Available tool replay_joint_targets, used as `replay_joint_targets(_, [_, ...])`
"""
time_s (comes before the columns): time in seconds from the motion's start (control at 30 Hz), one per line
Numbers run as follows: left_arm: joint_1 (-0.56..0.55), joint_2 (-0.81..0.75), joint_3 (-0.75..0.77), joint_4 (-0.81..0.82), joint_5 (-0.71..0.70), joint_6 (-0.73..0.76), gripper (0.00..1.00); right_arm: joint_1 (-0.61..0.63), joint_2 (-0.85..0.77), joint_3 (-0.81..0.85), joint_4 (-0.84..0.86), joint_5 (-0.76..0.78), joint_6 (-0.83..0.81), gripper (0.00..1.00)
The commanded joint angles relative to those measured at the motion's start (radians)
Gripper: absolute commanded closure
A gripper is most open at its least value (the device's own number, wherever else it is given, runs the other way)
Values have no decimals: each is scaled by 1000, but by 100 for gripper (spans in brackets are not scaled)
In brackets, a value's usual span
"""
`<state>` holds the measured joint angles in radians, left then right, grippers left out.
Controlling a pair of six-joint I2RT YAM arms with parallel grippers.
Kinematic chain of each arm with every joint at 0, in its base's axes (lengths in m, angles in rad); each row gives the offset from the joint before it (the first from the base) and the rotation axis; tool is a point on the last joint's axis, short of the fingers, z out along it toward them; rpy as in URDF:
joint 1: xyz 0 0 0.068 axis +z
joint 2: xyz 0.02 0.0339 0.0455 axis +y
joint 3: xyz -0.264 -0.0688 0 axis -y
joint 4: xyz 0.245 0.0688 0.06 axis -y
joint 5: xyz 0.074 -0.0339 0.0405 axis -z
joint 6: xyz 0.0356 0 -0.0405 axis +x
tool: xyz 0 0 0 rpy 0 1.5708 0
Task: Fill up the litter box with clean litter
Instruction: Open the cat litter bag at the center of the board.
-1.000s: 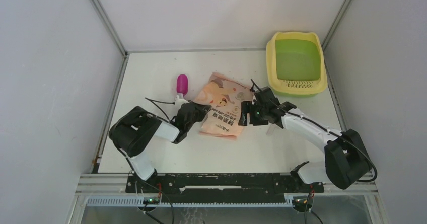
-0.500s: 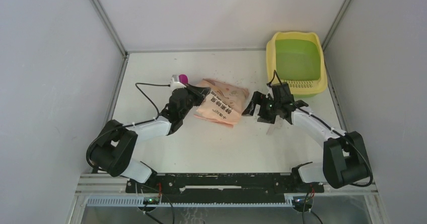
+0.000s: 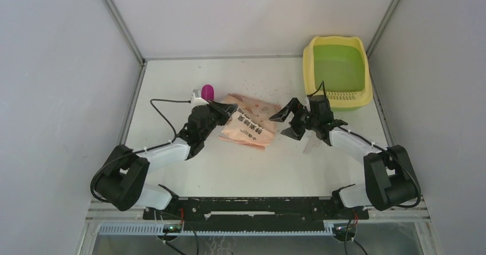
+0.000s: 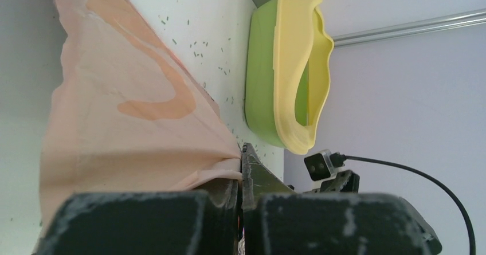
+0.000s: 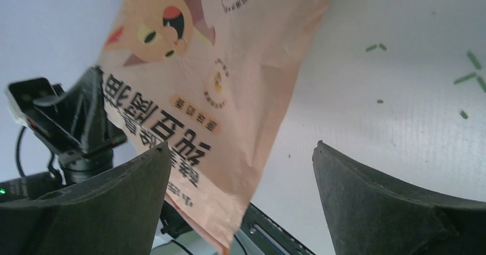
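Left gripper (image 3: 225, 113): I see its fingers pressed together on the left edge of the bag (image 3: 249, 123), a fold of it pinched between them.
Right gripper (image 3: 286, 121): jaws spread wide, just off the bag's right edge, facing it; I see nothing held.
Bag: peach-pink, print up, mid-table between my two grippers. I cannot tell whether it is lifted clear.
Litter box (image 3: 338, 99): far right corner of the table (image 3: 229, 169), by the walls, slotted step toward the arms, green basin showing, apart from the bag.
Litter (image 3: 261, 89): I make out only loose granules scattered on the table, behind the bag and toward the box.
Scoop (image 3: 207, 91): magenta, just behind my left gripper.
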<state>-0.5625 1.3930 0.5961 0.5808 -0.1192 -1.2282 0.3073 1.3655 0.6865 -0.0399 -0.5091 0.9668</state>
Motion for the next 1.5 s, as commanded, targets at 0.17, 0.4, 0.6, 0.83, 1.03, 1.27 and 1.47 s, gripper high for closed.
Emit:
replay_joint_targets(0.17, [-26,-72,-60,161,27,-53,100,6,134,-62,232,4,251,1])
replay_joint_targets(0.4, [-31,-29,-52,327,59,-124,100,26,167,-105,307,47,311,12])
replay_joint_targets(0.6, [-48,2,-49,424,91,-170,100,6,168,-104,358,49,341,31])
replay_joint_targets(0.83, [-50,8,-54,483,112,-211,100,-11,171,-79,352,51,327,65])
replay_joint_targets(1.03, [-49,-19,-20,434,172,-225,100,-25,166,4,244,76,237,93])
replay_joint_targets(1.27, [-51,-125,-13,275,155,-194,100,-29,167,299,-107,217,-69,90])
replay_joint_targets(1.47, [-71,-205,-64,246,45,-161,100,-30,257,505,-212,191,-238,83])
